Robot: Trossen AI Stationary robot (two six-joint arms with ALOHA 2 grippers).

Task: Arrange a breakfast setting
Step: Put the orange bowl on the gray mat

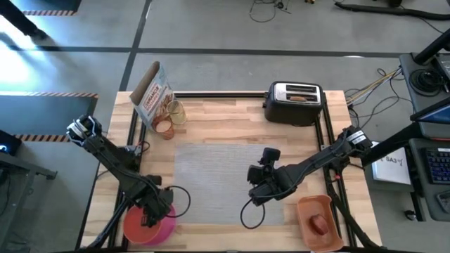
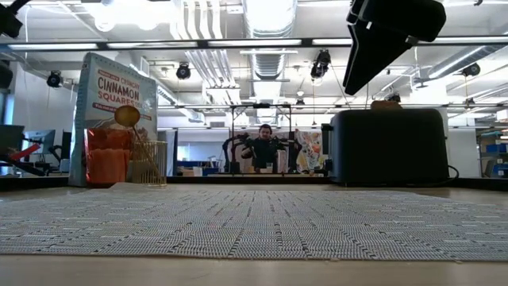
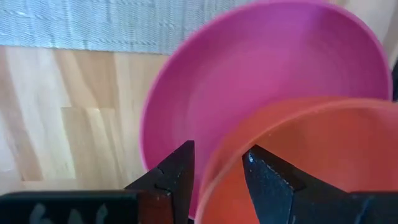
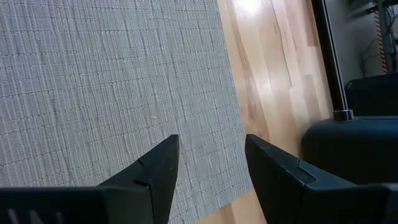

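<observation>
On the tabletop [image 1: 211, 119], wooden, viewed from above: setting partly gathered, nothing yet placed on the mat.

Grey mat [image 1: 211, 179]: lies flat at the centre, bare.

Pink plate [image 1: 151, 226]: sits off the mat, at the near left corner, just beside the mat's edge.

Red-orange bowl [image 3: 311, 162]: rests on the pink plate; its rim stands between the left jaws.

Left gripper [image 3: 217, 171]: low over the plate, jaws straddling the bowl's rim, one finger outside and one inside; a sliver of gap shows, so whether it grips cannot be told.

Right gripper [image 4: 208, 168]: hovers over the mat's right part, jaws released, holding nothing.

Red apple [image 1: 320, 223]: lies in the orange tray [image 1: 314, 205] at the near right, off the mat.

Toast slice [image 1: 299, 98]: sits in a slot of the toaster [image 1: 294, 102] at the far edge.

Clear cup [image 1: 175, 111]: far left, near the cereal box [image 1: 152, 95]; what seems to be the gold spoon [image 2: 127, 117] stands in it.

Step in hand, as judged: taking the bowl by its rim.

Risks: a thin rim hold may let the bowl tilt or slip out on lifting; the plate beneath may drag along or slide off the near edge; both arms heading for the mat could clash.
</observation>
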